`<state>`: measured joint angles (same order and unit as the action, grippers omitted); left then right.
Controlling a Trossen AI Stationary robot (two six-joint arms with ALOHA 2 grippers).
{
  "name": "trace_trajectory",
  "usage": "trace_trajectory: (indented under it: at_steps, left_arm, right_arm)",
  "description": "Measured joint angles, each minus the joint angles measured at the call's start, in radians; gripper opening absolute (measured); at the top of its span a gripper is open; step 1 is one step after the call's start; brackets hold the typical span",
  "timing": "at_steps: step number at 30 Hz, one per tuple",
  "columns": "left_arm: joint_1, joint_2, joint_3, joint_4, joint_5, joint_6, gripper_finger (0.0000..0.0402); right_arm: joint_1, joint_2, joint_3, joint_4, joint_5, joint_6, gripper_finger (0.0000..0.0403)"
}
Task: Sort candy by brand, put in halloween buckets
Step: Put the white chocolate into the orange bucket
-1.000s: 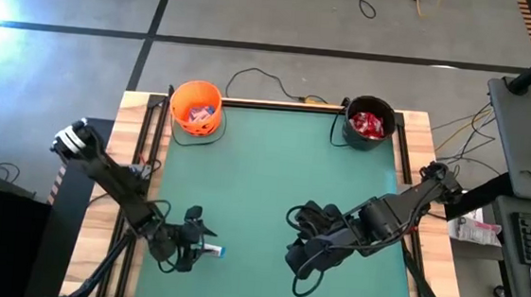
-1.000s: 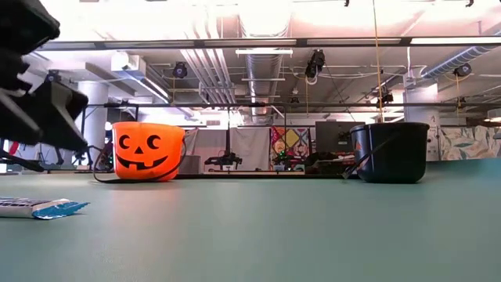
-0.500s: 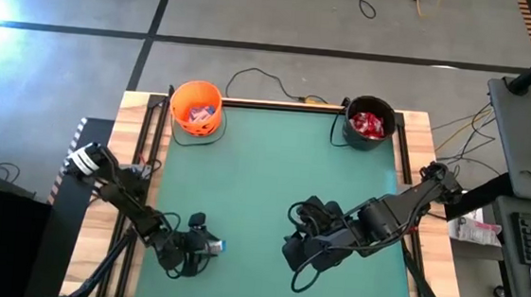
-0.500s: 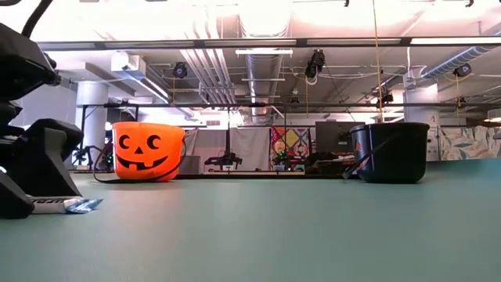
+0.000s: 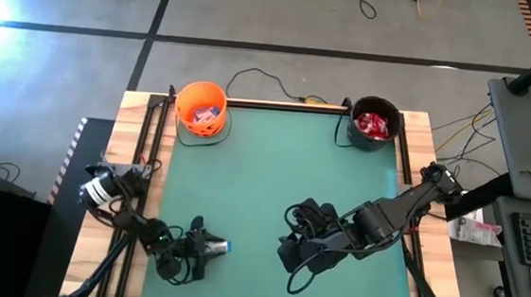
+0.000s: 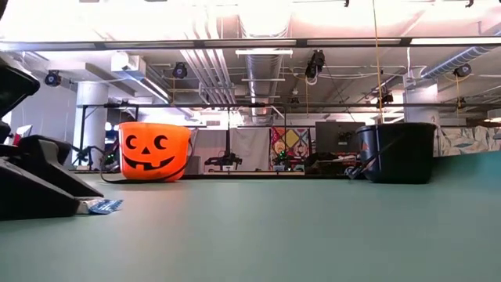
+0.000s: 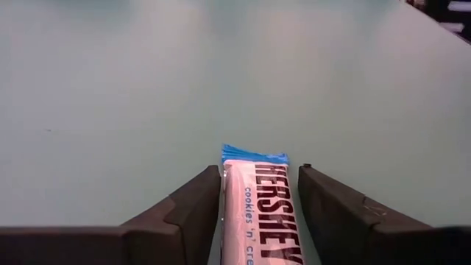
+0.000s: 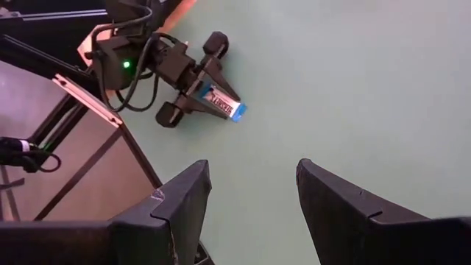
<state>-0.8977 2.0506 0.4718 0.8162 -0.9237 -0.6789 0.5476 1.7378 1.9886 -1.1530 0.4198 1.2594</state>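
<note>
Dropped low since a moment ago, left hand [image 5: 203, 247] at 7 o'clock on the desk [image 5: 281, 188] now straddles the blue-and-white bar [image 7: 261, 213], fingers nearly touching it, ready to pinch; right hand [image 8: 254, 195] waits apart, empty, at 5 o'clock.

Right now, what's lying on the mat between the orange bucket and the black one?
Nothing: the high view shows bare green mat between the orange bucket and the black bucket.
</note>
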Motion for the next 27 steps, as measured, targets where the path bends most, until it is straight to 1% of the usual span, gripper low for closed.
trace_trajectory:
  at_steps: [3, 6, 9, 13, 18, 23, 25, 27]
  left_arm:
    - [-0.005, 0.040, 0.021, 0.021, -0.044, 0.005, 0.0169]
    - [-0.003, 0.053, 0.045, 0.023, -0.061, 0.013, 0.0166]
    - [0.000, 0.055, 0.068, 0.027, -0.030, 0.052, 0.0158]
    - [0.003, 0.056, 0.073, 0.022, -0.018, 0.048, 0.0147]
    - [0.003, 0.053, 0.072, 0.022, -0.015, 0.049, 0.0118]
    - [0.014, -0.001, 0.070, -0.016, 0.016, 0.045, 0.0097]
    - [0.022, -0.044, 0.069, -0.059, 0.031, 0.055, 0.0096]
    - [0.035, -0.106, 0.066, -0.140, 0.044, 0.105, 0.0097]
  right_arm:
    - [0.000, 0.000, -0.008, 0.016, 0.000, 0.000, 0.0196]
    - [0.000, 0.000, -0.008, 0.017, 0.000, 0.000, 0.0196]
    - [0.002, 0.000, -0.009, 0.026, -0.001, 0.000, 0.0196]
    - [0.006, 0.000, -0.009, 0.045, -0.001, 0.022, 0.0196]
    - [0.007, 0.000, -0.009, 0.059, -0.002, 0.023, 0.0196]
    - [0.012, 0.000, -0.009, 0.103, -0.011, 0.024, 0.0196]
    - [0.017, 0.000, -0.009, 0.114, -0.011, 0.024, 0.0196]
    - [0.020, 0.000, -0.009, 0.119, -0.010, 0.023, 0.0196]
